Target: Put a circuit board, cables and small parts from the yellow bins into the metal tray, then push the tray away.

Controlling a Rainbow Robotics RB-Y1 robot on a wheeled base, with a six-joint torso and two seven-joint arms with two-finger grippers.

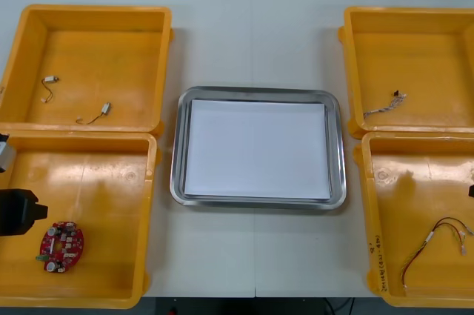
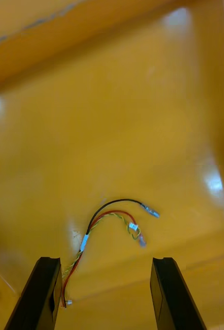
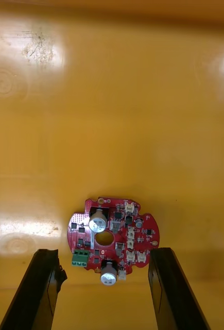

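Fingers (image 3: 42,289) of the left pincer (image 3: 104,252) stand wide apart and grip nothing. This pincer hangs low over the near left bin (image 1: 104,189), toward that bin's outer side. The round red circuit board (image 3: 113,234) lies flat on the bin floor just ahead of the fingertips and between their lines, touching neither. Its green terminal block is on the side nearest one finger.

The right pincer (image 2: 105,260) hangs over the near right bin (image 1: 415,189), also spread wide and empty. Below it the red and yellow cable (image 2: 86,240), bundled with a black strand, lies in a curve on the bin floor. One end of the cable runs close beside one finger, and its small plug ends lie farther ahead.

Between the two pairs of yellow bins the metal tray (image 1: 335,144) sits on the light tabletop (image 1: 222,41), white inside its shiny rim.

In the far left bin (image 1: 96,41) two small metal parts (image 1: 49,79) on thin wires lie apart from each other. In the far right bin (image 1: 422,48) a short twisted cable (image 1: 384,105) lies toward the inner wall.
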